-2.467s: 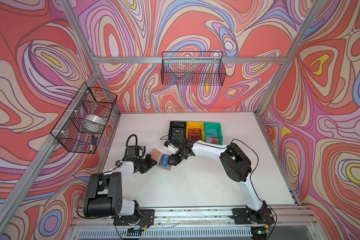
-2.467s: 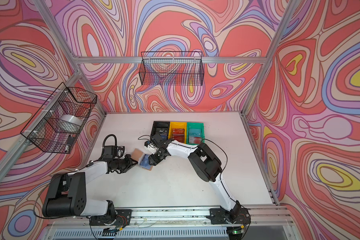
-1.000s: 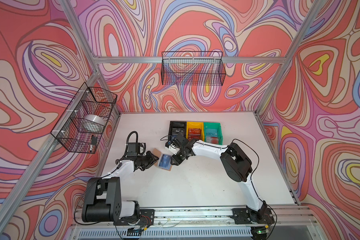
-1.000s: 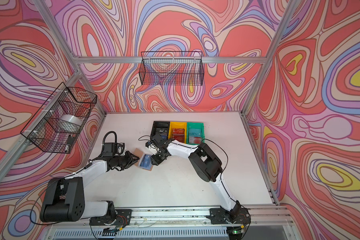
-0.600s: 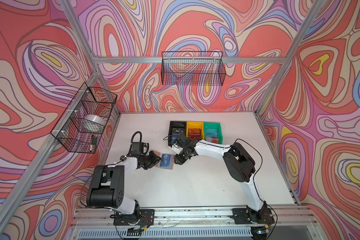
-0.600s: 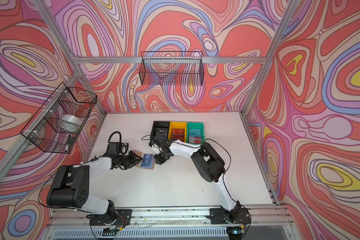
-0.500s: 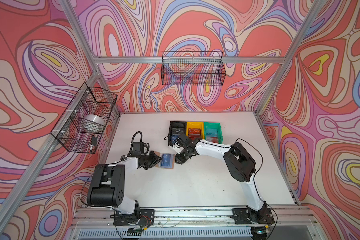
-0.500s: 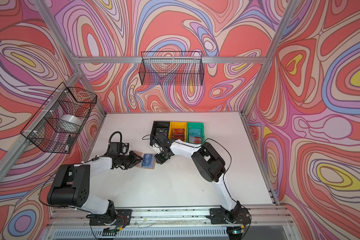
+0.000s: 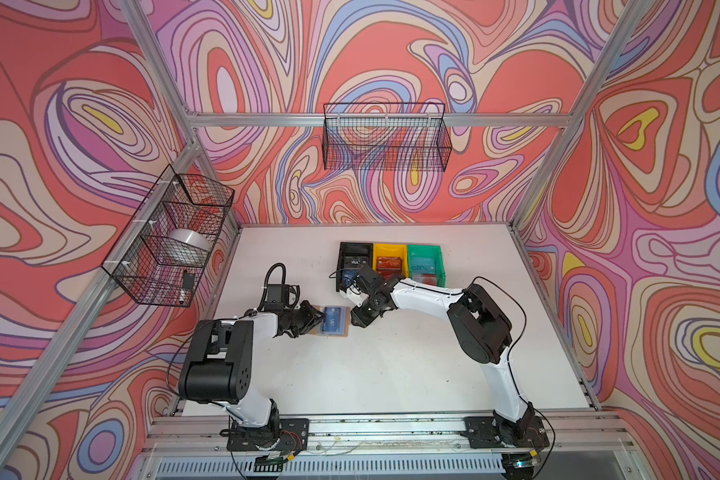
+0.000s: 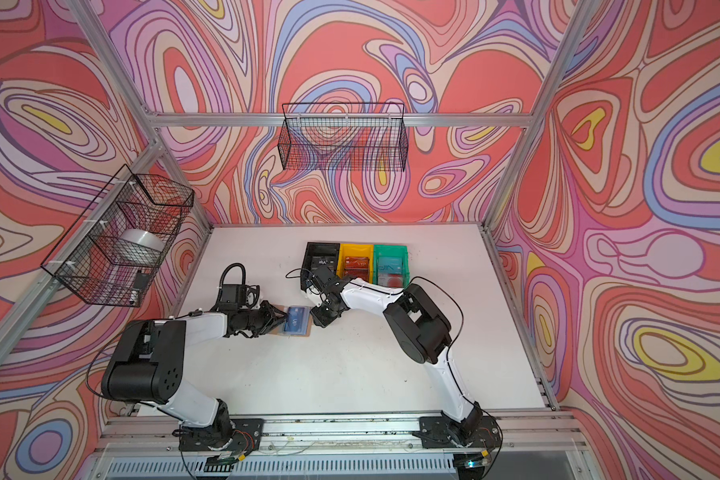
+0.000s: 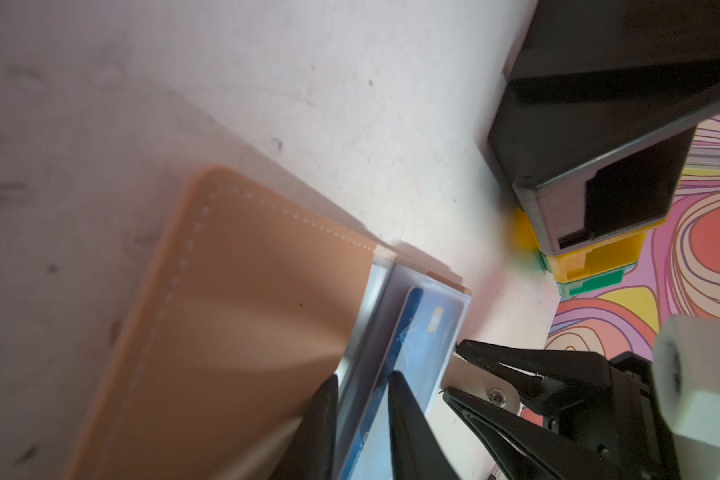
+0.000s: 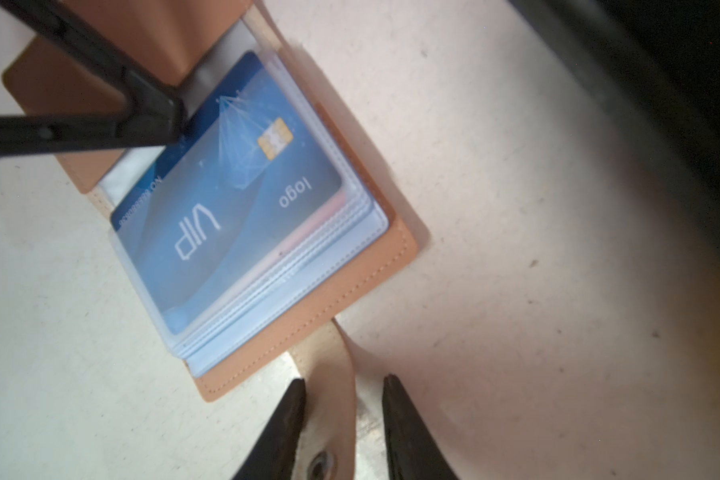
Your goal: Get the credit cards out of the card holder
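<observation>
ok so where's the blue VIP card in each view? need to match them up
Top view: blue card flat on the table, front-left of the black bin.
Top view: same spot, front-left of that bin.
Left wrist: seen at a slant, in the clear sleeve beside the tan cover.
Right wrist: face-on, "VIP" and chip readable.
Shared landmark: the tan card holder around it.

swirling walls of coral, lilac, cream, blue and yellow close three sides, joined by bare aluminium framing. a black wire basket hangs on the back wall, a second wire basket on the left one. the white bench is lightly scuffed and evenly lit, with a metal rail along its front.
</observation>
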You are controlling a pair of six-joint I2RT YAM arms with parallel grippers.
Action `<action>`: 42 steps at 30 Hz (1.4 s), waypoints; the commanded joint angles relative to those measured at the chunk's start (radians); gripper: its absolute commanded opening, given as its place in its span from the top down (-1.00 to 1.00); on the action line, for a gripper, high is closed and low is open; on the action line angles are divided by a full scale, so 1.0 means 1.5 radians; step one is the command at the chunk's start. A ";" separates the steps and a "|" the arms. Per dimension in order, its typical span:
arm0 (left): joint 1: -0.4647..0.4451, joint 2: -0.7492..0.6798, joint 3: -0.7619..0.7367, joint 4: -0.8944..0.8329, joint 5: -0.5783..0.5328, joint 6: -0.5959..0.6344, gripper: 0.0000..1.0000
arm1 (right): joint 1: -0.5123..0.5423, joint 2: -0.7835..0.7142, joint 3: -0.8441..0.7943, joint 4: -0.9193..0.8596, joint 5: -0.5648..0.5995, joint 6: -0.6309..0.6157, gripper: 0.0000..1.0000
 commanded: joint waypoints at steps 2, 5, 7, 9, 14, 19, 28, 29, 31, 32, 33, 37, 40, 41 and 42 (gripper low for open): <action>-0.002 0.012 0.002 -0.006 -0.012 -0.002 0.49 | -0.007 0.011 0.002 -0.044 0.023 0.006 0.33; -0.002 0.007 0.001 -0.011 -0.016 0.000 0.48 | -0.006 0.004 0.019 -0.055 0.024 0.004 0.34; -0.003 0.007 0.001 -0.012 -0.016 0.001 0.49 | -0.006 -0.003 0.034 -0.061 0.023 0.002 0.34; -0.002 0.008 0.001 -0.013 -0.016 0.002 0.49 | -0.006 -0.013 0.046 -0.064 0.020 0.002 0.34; -0.002 0.011 -0.001 -0.012 -0.018 0.004 0.49 | 0.005 -0.034 0.079 -0.053 0.012 0.021 0.41; -0.002 0.012 -0.001 -0.012 -0.014 0.007 0.48 | 0.008 -0.023 0.097 -0.021 -0.038 0.046 0.47; -0.002 0.015 0.006 -0.012 -0.009 0.011 0.48 | 0.010 0.012 0.124 0.009 -0.106 0.074 0.46; -0.002 0.014 0.004 -0.009 -0.008 0.010 0.48 | 0.011 0.017 0.122 0.012 -0.107 0.077 0.45; -0.002 0.008 0.001 -0.006 -0.008 0.007 0.48 | 0.011 0.022 0.117 0.020 -0.110 0.085 0.44; -0.002 0.007 -0.001 -0.006 -0.009 0.007 0.48 | 0.012 0.024 0.114 0.023 -0.111 0.085 0.43; -0.002 0.006 -0.001 -0.006 -0.010 0.007 0.48 | 0.013 0.025 0.113 0.025 -0.116 0.086 0.42; -0.002 0.008 -0.002 -0.011 -0.011 0.010 0.48 | 0.017 0.027 0.115 0.025 -0.120 0.084 0.37; -0.002 0.011 -0.004 -0.008 -0.010 0.009 0.48 | 0.022 0.026 0.123 0.020 -0.118 0.080 0.34; -0.002 0.012 -0.004 -0.006 -0.011 0.008 0.48 | 0.024 0.025 0.127 0.016 -0.116 0.078 0.33; -0.002 0.012 -0.004 -0.005 -0.010 0.007 0.48 | 0.026 0.024 0.132 0.011 -0.112 0.074 0.32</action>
